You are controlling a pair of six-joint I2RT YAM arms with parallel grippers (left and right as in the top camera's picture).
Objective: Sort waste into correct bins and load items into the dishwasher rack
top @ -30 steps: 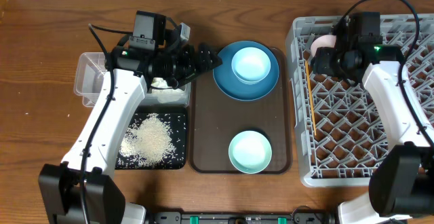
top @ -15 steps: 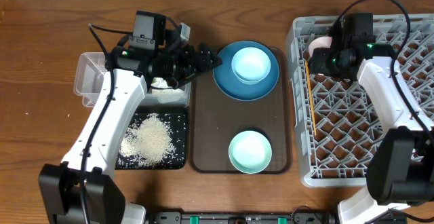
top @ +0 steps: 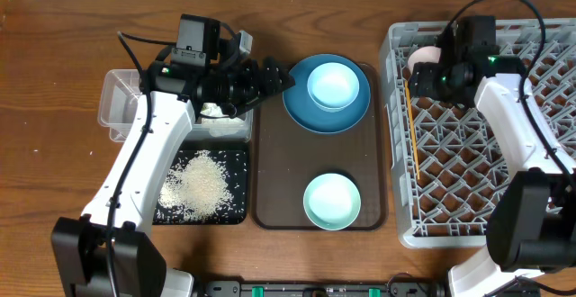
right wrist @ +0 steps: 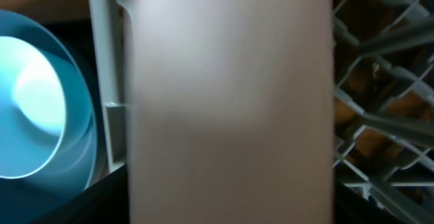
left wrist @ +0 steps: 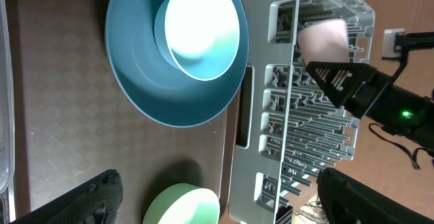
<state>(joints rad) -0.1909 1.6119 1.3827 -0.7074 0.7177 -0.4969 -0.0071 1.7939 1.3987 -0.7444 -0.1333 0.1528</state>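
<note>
Sitting just beyond the right pincer (top: 427, 76), pink cup (top: 424, 58) in dishwasher rack (top: 486, 180).

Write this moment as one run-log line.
right claw: at pink cup, rack corner, grip unclear | left claw: open, empty, near blue plate

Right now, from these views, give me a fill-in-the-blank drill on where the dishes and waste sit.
1. The light-blue bowl rests on the dark-blue ____.
2. The black tray holds loose white ____.
3. Inside the dishwasher rack lies the pink ____.
4. The mint-green bowl stands on the ____ serving tray.
Missing words: plate; rice; cup; brown.
</note>
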